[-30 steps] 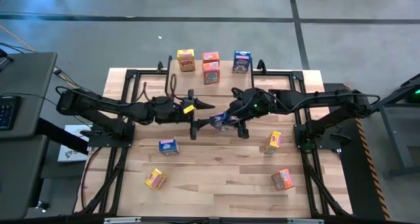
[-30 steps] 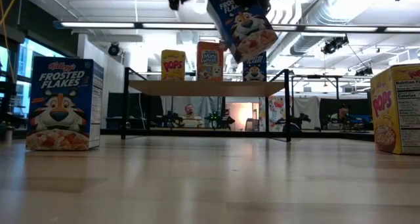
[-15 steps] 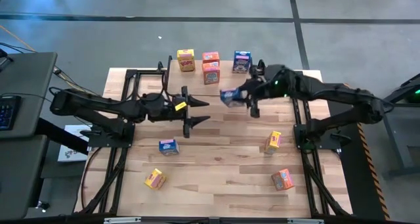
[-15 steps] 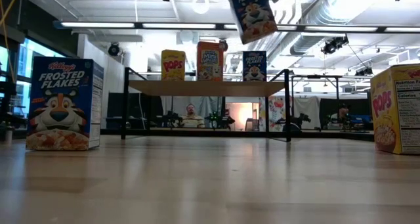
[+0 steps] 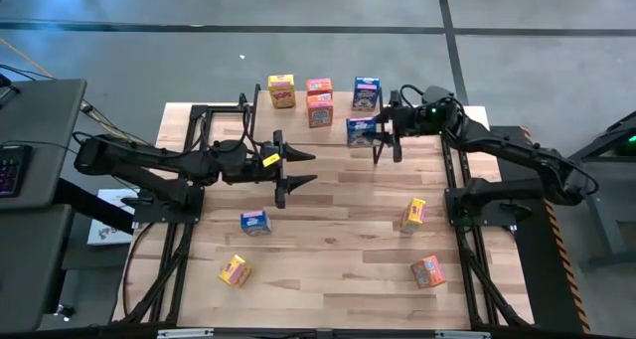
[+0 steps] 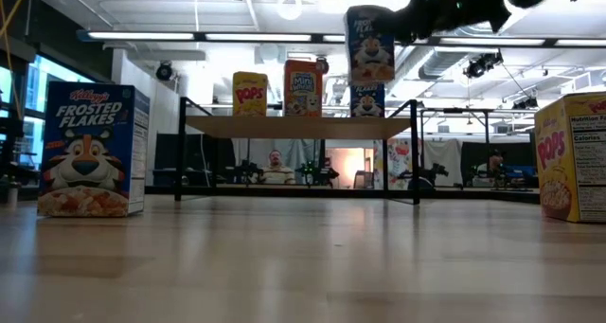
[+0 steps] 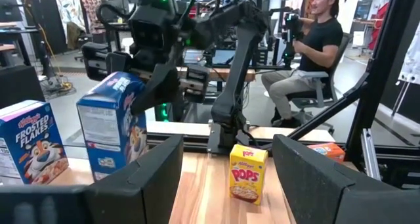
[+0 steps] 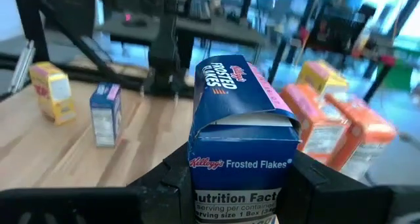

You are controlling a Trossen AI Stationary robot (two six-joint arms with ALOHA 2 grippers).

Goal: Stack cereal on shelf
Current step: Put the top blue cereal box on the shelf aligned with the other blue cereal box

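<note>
My right gripper (image 5: 374,132) is shut on a blue cereal box (image 5: 360,130), which it carries in the air by the shelf's (image 6: 298,125) near right part. In the low view this box (image 6: 369,44) hangs upright just over the blue box (image 6: 367,100) standing on the shelf. A yellow box (image 5: 281,90) and two orange boxes (image 5: 319,84) (image 5: 320,110) also stand on the shelf. My left gripper (image 5: 301,170) is open over the table's middle, touching nothing. A blue box (image 5: 254,221), two yellow ones (image 5: 235,270) (image 5: 413,214) and an orange one (image 5: 428,270) rest on the tabletop. My right gripper pinches the blue box between its two fingers (image 8: 174,181), on two opposite faces beside the narrow nutrition panel (image 8: 243,198). It comes level from the table's right. The box is lifted clear and upright; whether it touches the shelf's blue box I cannot tell.
Black frame rails (image 5: 452,195) run along both sides of the table. Beyond the table a seated person (image 7: 308,60) shows in the left wrist view. Bare wood (image 5: 338,230) lies between the loose boxes in the table's near half.
My right gripper has carried the blue box from the table's middle toward the far right, up to the shelf; the box has turned from tilted to upright. My left gripper has drawn back a little toward the table's left and stayed open.
</note>
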